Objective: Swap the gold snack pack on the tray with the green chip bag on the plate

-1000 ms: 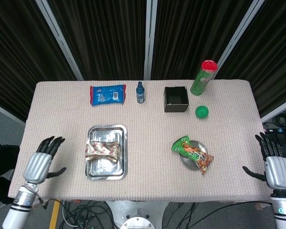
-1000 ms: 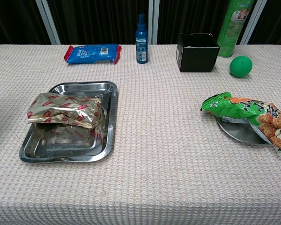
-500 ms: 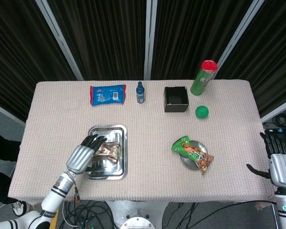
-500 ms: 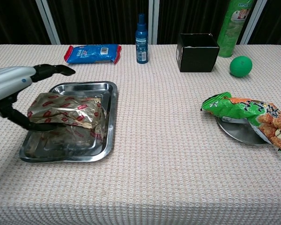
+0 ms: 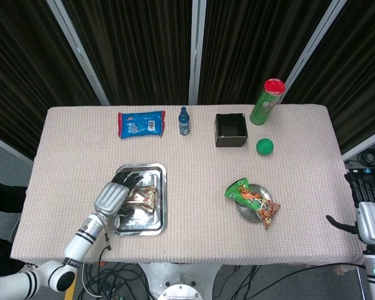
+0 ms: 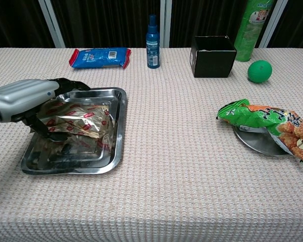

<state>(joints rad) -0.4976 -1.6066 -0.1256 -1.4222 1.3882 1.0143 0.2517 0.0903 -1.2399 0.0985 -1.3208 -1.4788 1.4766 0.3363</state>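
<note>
The gold snack pack lies in the steel tray at the left front of the table. My left hand sits over the pack's left end, dark fingers arched over its far side and thumb along its near side; the pack still lies flat in the tray. The green chip bag rests on the round plate at the right. My right hand hangs off the table's right edge, fingers apart and holding nothing.
Along the back stand a blue snack pack, a blue bottle, an open black box, a green ball and a tall green canister. Bare tablecloth lies between tray and plate.
My left hand came in from the table's left front edge to the tray and has settled lower onto the gold pack. The right hand drifted slightly outward.
</note>
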